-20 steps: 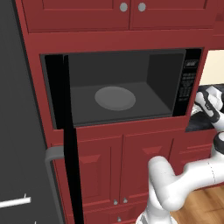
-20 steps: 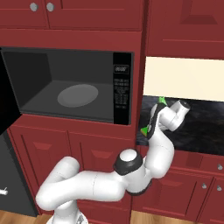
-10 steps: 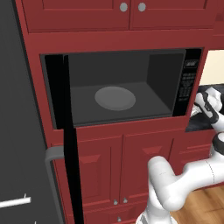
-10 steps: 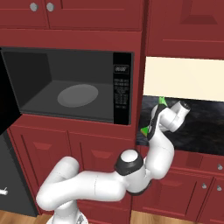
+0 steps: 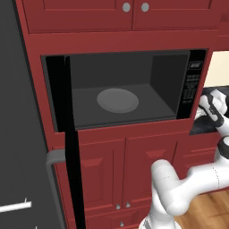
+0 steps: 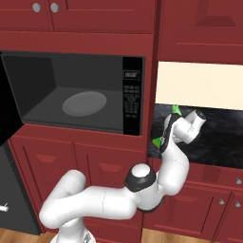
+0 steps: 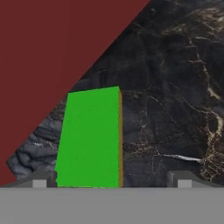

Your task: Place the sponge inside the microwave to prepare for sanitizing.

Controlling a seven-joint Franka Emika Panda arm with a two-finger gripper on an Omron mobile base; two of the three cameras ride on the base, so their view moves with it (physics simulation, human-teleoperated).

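The sponge, a bright green block with a thin orange-yellow edge, lies on the dark marble counter to the right of the microwave. My gripper hangs open close over it. The sponge sits between the two fingertips, nearer the left one. From the right base view, a green corner of the sponge sticks out at the hand's lower left. The microwave stands open, its black door swung left, and the round grey turntable is bare. The hand with the gripper hovers just right of the keypad strip.
Red cabinets surround the microwave above and below. A red cabinet side wall stands right beside the sponge. A cream wall panel backs the counter. The open door's grey handle juts out low on the left.
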